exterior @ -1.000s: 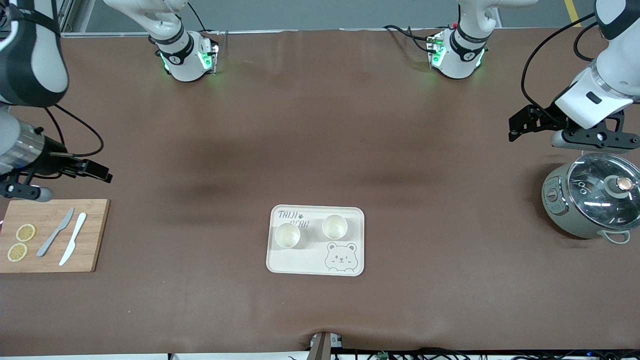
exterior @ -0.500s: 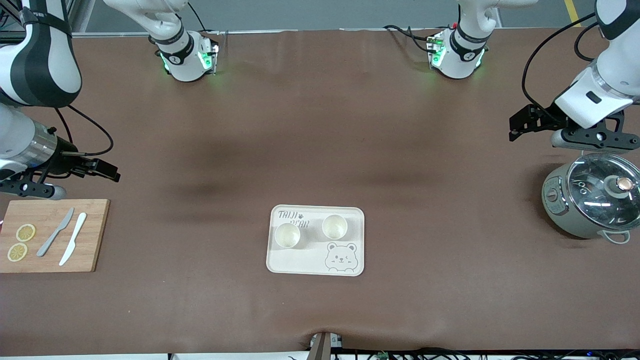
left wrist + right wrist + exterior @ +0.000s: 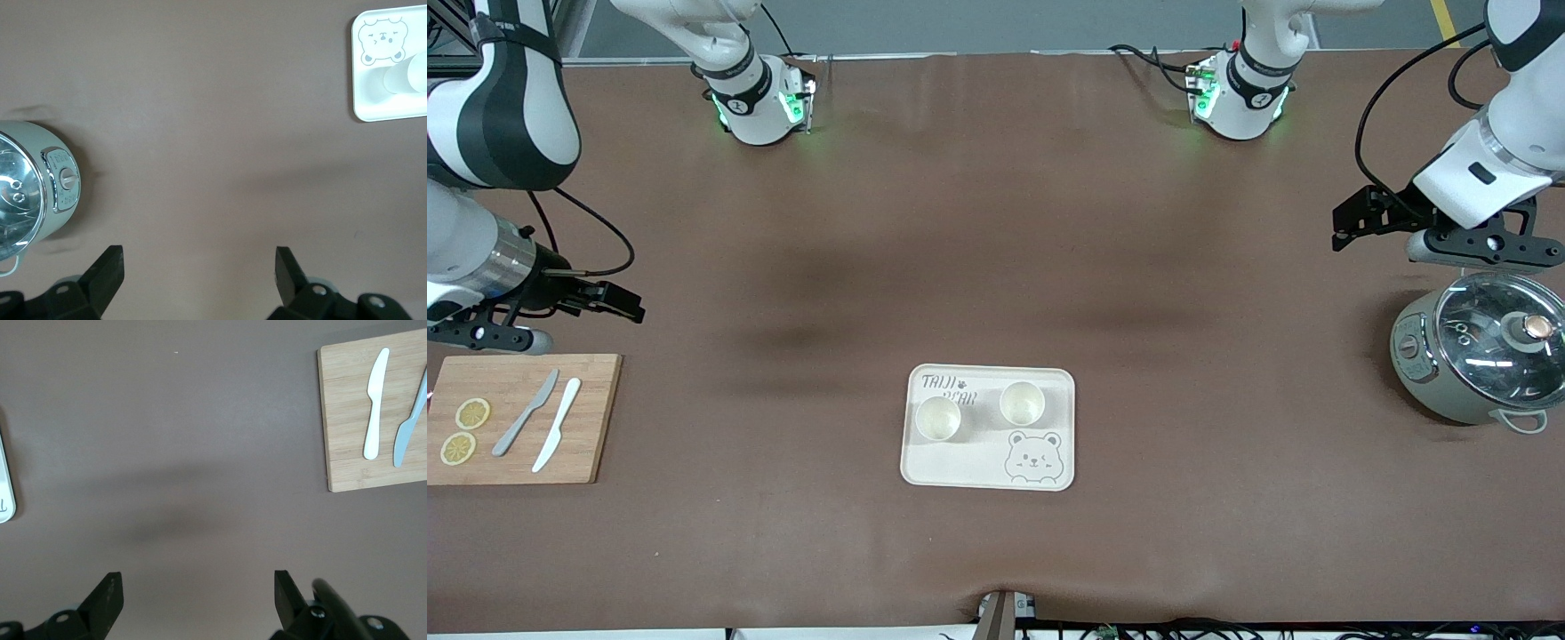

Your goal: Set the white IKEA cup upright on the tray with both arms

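Observation:
The cream tray [image 3: 960, 467] with the bear drawing lies in the middle of the table, toward the front camera. Two white cups stand upright on it, one [image 3: 937, 418] toward the right arm's end and one [image 3: 1022, 403] toward the left arm's end. My left gripper [image 3: 1352, 220] hovers open and empty over bare table beside the pot; its wrist view shows spread jaws [image 3: 199, 257], the tray [image 3: 373, 110] and one cup [image 3: 403, 75]. My right gripper [image 3: 618, 302] hovers open and empty over bare table beside the cutting board; its wrist view [image 3: 198, 581] catches the tray's edge [image 3: 3, 487].
A wooden cutting board [image 3: 591, 418] with two knives [image 3: 525, 413] and lemon slices [image 3: 471, 413] lies at the right arm's end. A grey-green pot with a glass lid [image 3: 1480, 356] stands at the left arm's end. Brown mat covers the table between them.
The right arm has shifted a little toward the table's middle, its gripper still open. The left arm, the tray and both cups have not moved.

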`<move>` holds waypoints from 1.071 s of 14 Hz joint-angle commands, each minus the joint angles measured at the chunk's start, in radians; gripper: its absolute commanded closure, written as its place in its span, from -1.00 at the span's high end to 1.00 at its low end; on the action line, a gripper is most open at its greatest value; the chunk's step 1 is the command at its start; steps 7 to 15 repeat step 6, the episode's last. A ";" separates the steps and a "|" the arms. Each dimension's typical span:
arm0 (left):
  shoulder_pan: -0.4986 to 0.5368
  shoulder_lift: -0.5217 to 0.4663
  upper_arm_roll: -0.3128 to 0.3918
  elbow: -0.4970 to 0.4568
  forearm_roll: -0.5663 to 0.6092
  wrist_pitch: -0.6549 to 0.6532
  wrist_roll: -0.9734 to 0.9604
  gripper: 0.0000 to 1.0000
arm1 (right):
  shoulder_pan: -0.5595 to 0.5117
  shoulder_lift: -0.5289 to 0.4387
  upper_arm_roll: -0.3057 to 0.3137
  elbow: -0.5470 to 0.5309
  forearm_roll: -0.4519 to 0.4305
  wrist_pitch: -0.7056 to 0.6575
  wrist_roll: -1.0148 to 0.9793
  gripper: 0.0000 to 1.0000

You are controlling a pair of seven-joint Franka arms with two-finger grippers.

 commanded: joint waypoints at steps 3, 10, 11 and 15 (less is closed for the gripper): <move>-0.004 -0.003 0.005 -0.001 0.014 -0.005 0.015 1.00 | 0.007 -0.029 0.000 -0.032 -0.015 0.013 -0.006 1.00; -0.004 0.004 0.005 0.001 0.014 -0.005 0.014 1.00 | 0.007 -0.028 0.000 -0.031 -0.015 0.024 -0.006 1.00; -0.004 0.004 0.005 0.001 0.014 -0.005 0.014 1.00 | 0.007 -0.028 0.000 -0.031 -0.015 0.024 -0.006 1.00; -0.004 0.004 0.005 0.001 0.014 -0.005 0.014 1.00 | 0.007 -0.028 0.000 -0.031 -0.015 0.024 -0.006 1.00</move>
